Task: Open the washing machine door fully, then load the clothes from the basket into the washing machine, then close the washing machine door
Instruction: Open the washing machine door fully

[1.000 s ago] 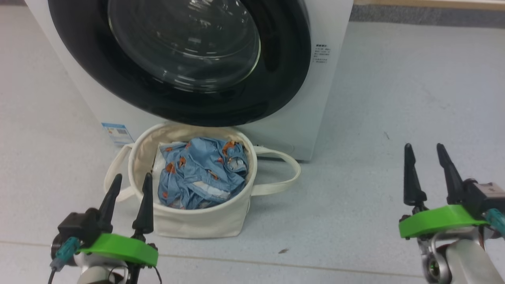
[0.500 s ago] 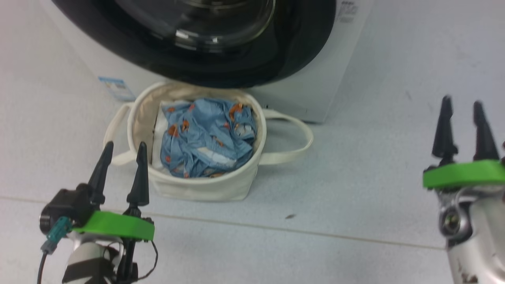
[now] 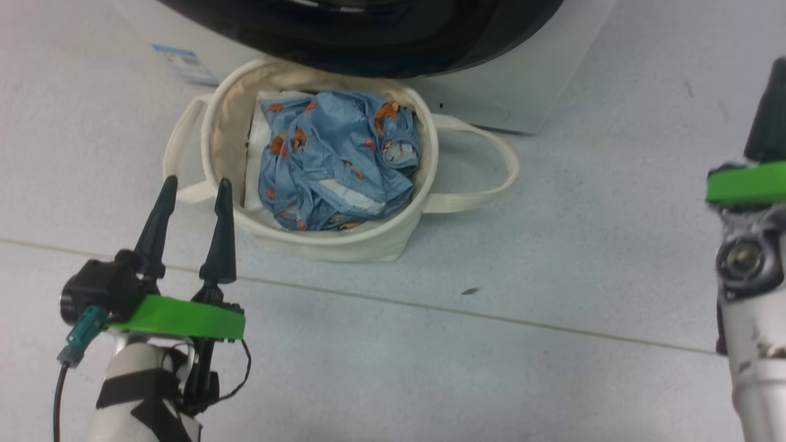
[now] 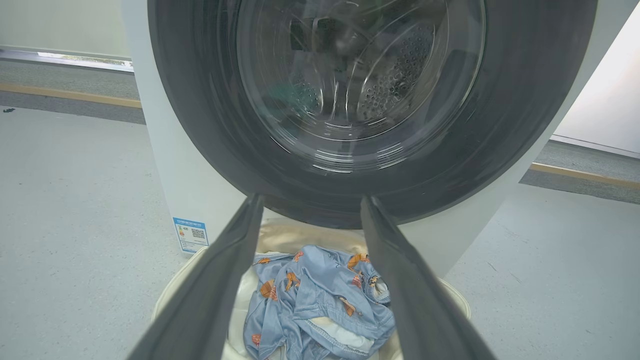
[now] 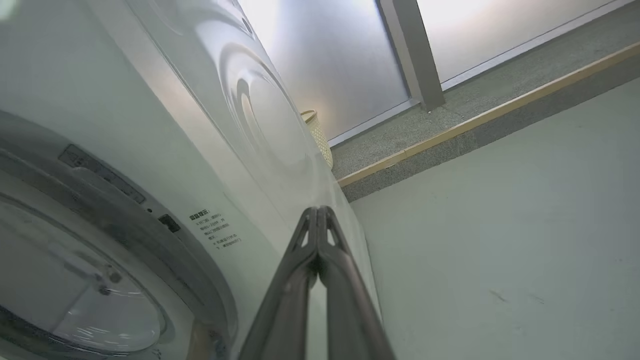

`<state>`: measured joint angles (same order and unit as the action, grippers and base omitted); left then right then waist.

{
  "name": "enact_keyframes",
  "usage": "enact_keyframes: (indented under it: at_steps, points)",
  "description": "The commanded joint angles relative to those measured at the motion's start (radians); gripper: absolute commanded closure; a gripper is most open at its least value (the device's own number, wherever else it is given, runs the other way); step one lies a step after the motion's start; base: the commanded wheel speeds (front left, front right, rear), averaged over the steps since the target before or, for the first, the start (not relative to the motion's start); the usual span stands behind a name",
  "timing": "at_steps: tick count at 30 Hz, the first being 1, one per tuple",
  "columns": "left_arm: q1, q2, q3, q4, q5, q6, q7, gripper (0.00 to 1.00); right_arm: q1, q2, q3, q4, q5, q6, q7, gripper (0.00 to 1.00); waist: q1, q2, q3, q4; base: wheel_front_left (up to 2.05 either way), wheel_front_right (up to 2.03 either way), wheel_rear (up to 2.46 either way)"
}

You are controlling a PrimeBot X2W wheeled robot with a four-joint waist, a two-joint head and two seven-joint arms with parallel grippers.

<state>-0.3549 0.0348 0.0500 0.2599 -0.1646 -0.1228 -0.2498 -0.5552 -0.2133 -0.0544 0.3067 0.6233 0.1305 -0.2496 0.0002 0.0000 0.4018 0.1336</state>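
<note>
Washing machine door [image 4: 365,100] stays shut above the basket [image 3: 344,242] of bear-print clothes [image 3: 338,153] on the floor [image 3: 552,276], while the right hand [image 5: 318,212], spread a moment ago, has pinched shut, empty, beside the washing machine [image 5: 100,100], likely to pry the door; the left hand [image 3: 196,181] hangs wide.

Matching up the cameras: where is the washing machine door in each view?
Head view: washing machine door, black rim along the top edge.
Left wrist view: door, large, upper centre.
Right wrist view: door, lower left corner.
Shared landmark: the white washing machine body around it.
</note>
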Motion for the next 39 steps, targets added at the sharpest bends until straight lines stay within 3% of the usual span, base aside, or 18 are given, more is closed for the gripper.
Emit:
enact_keyframes:
  at_steps: [1, 4, 7, 15, 19, 31, 39]
  points:
    - [-0.025, 0.016, 0.027, -0.048, -0.007, 0.002, -0.012, 0.0, -0.054, -0.011, 0.02, -0.009, 0.098, 0.0, -0.012, 1.0, -0.0002, 0.0, 0.024, 0.014, 0.0, 0.0, 0.0]
    - [-0.035, 0.016, 0.026, -0.072, -0.012, 0.001, -0.012, 0.0, -0.113, -0.02, 0.037, 0.046, 0.307, 0.0, -0.005, 1.0, -0.0002, 0.0, 0.042, 0.023, 0.0, 0.0, 0.0]
    - [-0.041, 0.016, 0.023, -0.089, -0.014, 0.0, -0.012, 0.0, -0.176, -0.035, 0.047, 0.083, 0.532, 0.0, 0.072, 1.0, -0.0002, 0.0, 0.06, 0.032, 0.0, 0.0, 0.0]
    - [-0.043, 0.015, 0.024, -0.098, -0.011, -0.001, -0.012, 0.0, -0.277, -0.071, 0.106, 0.105, 0.806, 0.0, 0.297, 1.0, -0.0002, 0.0, 0.082, 0.045, 0.0, 0.0, 0.0]
    - [-0.043, 0.015, 0.023, -0.097, -0.011, -0.001, -0.012, 0.0, -0.322, -0.079, 0.166, 0.112, 0.836, 0.0, 0.385, 1.0, -0.0002, 0.0, 0.088, 0.052, 0.0, 0.0, 0.0]
    - [-0.047, 0.015, 0.018, -0.103, -0.007, -0.002, -0.012, 0.0, -0.441, -0.065, 0.245, 0.09, 0.871, 0.0, 0.426, 1.0, -0.0002, 0.0, 0.131, 0.079, 0.0, 0.0, 0.0]
    - [-0.041, 0.015, 0.02, -0.097, -0.002, -0.003, -0.012, 0.0, -0.484, -0.057, 0.236, 0.06, 0.939, 0.0, 0.466, 1.0, -0.0002, 0.0, 0.132, 0.084, 0.0, 0.0, 0.0]
